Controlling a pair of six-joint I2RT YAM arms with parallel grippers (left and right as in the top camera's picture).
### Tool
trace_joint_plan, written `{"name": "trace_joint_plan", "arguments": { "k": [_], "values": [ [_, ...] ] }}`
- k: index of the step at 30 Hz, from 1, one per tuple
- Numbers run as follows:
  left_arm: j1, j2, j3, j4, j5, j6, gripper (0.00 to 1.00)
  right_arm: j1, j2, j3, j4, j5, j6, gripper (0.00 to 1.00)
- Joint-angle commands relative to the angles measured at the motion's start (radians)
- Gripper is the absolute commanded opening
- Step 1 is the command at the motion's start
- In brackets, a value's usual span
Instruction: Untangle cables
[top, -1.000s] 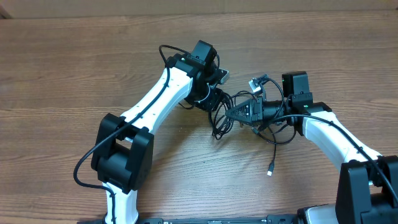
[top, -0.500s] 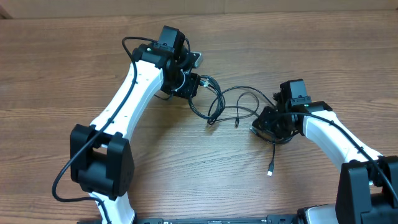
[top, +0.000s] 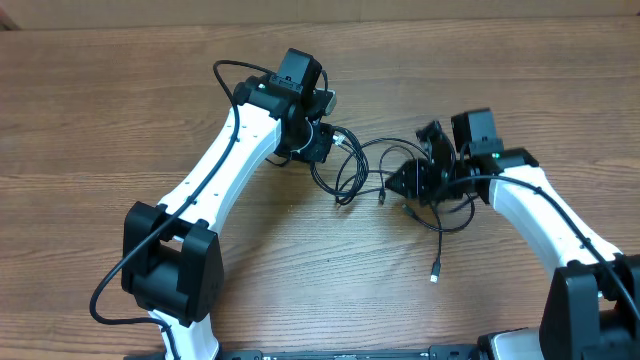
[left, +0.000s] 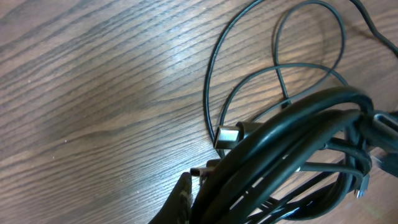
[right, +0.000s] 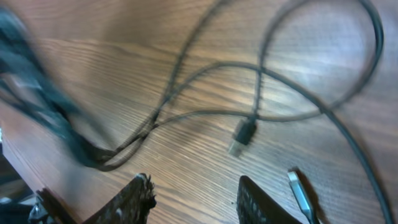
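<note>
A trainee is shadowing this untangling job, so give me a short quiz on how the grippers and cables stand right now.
1. True or false: the right gripper is open and grips nothing.
2. Which one holds a bunch of the cables? A. left gripper B. right gripper C. neither
3. Fill in: a loose plug lies on the ___ table.
Key: 1 true; 2 A; 3 wooden.
</note>
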Motion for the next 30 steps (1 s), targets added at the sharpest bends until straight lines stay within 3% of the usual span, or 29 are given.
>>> {"name": "trace_joint_plan", "arguments": {
  "k": [1,9,12,16,19,22,25,30],
  "values": [
    [-0.021,-0.021,0.003,0.005,-0.032,-0.079,0.04,0.055,-0.043,0.092,-0.013,0.044,-0.075,0.43],
    [-0.065,-0.021,0.003,0.011,0.013,-0.085,0.04,0.14,-0.043,0.106,0.018,0.236,-0.077,0.43],
    [-0.072,-0.021,0.003,0.012,0.013,-0.085,0.04,0.153,-0.037,0.105,0.022,0.287,-0.076,0.37],
    [-0.072,-0.021,0.003,0.012,0.013,-0.085,0.04,0.152,-0.034,0.105,0.022,0.287,-0.072,0.19],
    [-0.072,-0.021,0.003,0.012,0.013,-0.085,0.04,0.153,-0.034,0.105,0.021,0.274,-0.055,0.16],
    [-0.072,-0.021,0.003,0.013,0.013,-0.085,0.04,0.153,-0.034,0.105,0.021,0.172,-0.047,0.16],
    [-0.072,-0.021,0.003,0.016,0.013,-0.085,0.04,0.153,-0.034,0.105,0.021,0.091,-0.047,0.33],
    [-0.072,-0.021,0.003,0.016,0.013,-0.085,0.04,0.153,-0.034,0.105,0.025,0.091,-0.047,0.37]
  ]
}}
